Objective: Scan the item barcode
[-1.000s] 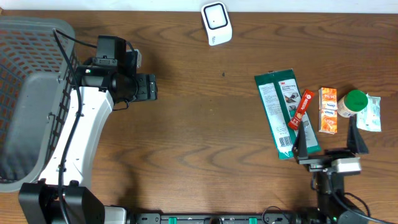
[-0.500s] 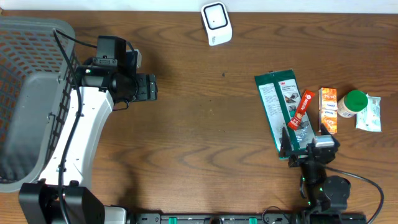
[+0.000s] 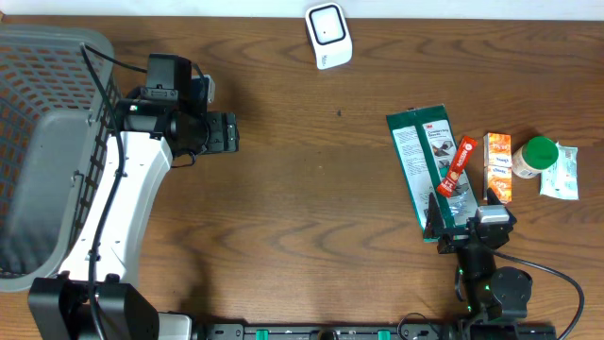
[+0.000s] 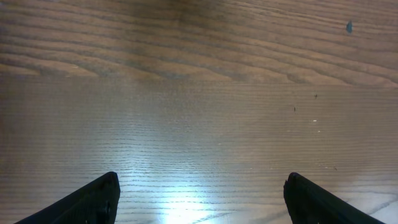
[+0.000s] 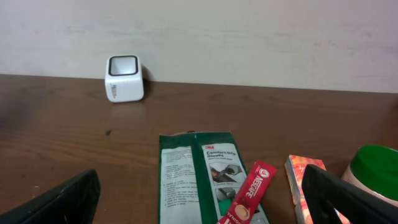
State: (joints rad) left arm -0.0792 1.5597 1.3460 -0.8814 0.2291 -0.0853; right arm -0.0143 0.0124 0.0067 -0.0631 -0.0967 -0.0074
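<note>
Right of the white scanner, nearer the robot: green package lying flat, red sachet overlapping it | right gripper at package's near end, jaws wide, empty | left gripper left of scanner, jaws wide, empty

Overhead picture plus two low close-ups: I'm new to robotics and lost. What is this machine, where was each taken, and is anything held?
Two robot arms at a wooden table. One picture looks straight down; the others come from a camera on each wrist, its dark fingers at the bottom corners. The left end effector is open over bare wood near a grey basket. The right end effector, also open, faces a green packet, red sachet, orange box, green-lidded jar and, farther off, a white scanner. Nothing is held.
</note>
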